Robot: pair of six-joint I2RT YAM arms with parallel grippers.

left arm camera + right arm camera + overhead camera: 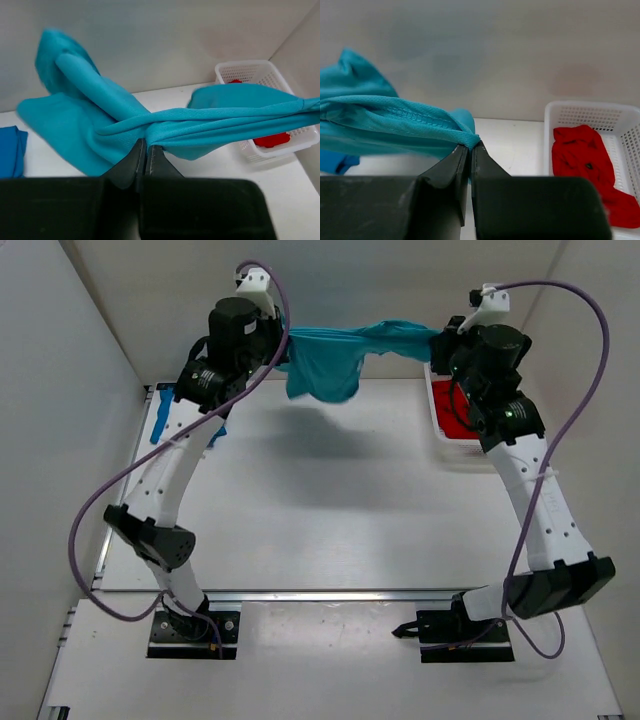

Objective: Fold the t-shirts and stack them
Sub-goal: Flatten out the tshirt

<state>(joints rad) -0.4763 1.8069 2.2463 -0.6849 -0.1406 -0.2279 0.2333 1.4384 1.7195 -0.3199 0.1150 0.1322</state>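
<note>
The white worktop [330, 520] fills the enclosure between pale walls. The left arm [165, 480] and right arm [535, 500] rise from the near edge and lean toward the far wall.

The teal t-shirt [325, 365] is stretched in the air between them, above the far part of the worktop. It forms a twisted band from one side to the other. Its bulk sags in a loose fold nearer the left arm and casts a shadow on the surface below.

The white mesh basket [437, 420] sits at the far right of the worktop, beside the right arm. The red t-shirt [580, 150] lies crumpled inside it. The blue t-shirt [162, 415] lies at the far left edge of the worktop, partly hidden behind the left arm.

The left end effector [146, 145] is pinched tight on a gathered ridge of the teal cloth, with the fabric bunching over its tips. The right end effector [469, 147] is likewise clamped narrow on a stitched hem of the same shirt. The cloth runs off to the left from its tips.
</note>
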